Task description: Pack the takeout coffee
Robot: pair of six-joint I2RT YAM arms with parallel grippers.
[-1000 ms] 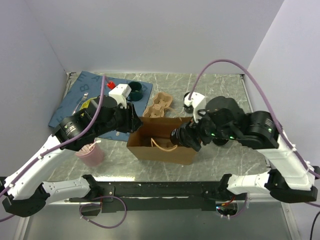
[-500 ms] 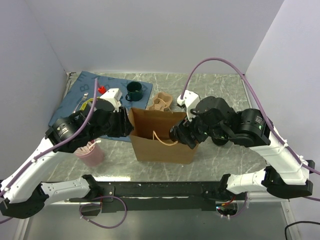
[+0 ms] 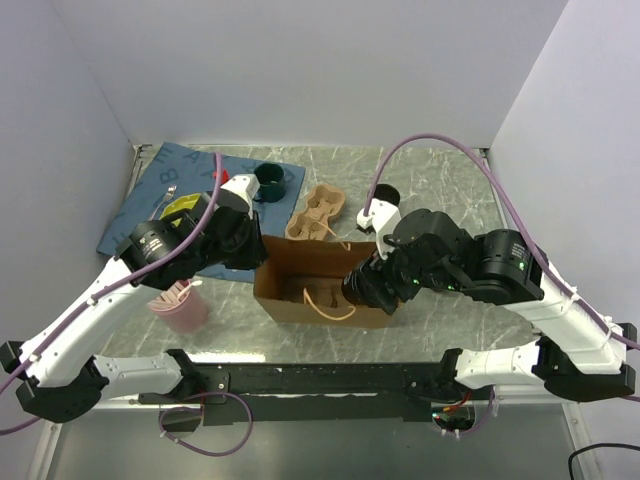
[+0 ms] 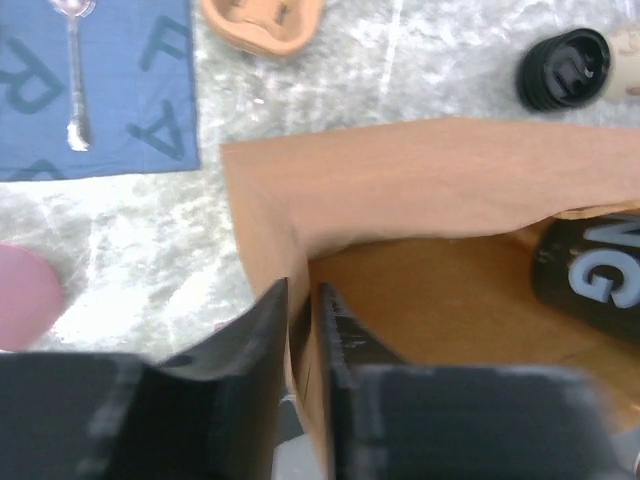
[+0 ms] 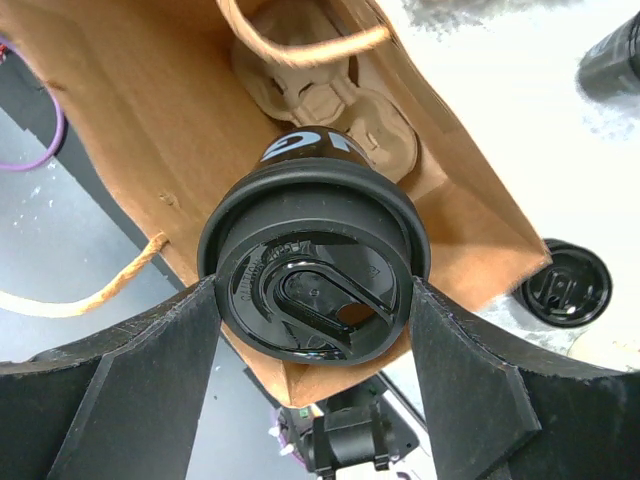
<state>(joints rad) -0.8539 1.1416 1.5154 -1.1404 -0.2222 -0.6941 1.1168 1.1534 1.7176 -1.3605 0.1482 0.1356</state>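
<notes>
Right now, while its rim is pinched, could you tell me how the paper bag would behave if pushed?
The paper bag will probably flex, not hold shape: its thin wall bows where the left gripper pinches it. It looks light, so a push would likely slide or tip it, though the takeout coffee held inside may steady it.

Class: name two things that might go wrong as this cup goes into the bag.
The right gripper holds the takeout coffee over the cup carrier inside the paper bag; landing off a socket, it might tip.
The left gripper pinches only the bag's wall; a slip could let the mouth sag against the cup.
</notes>
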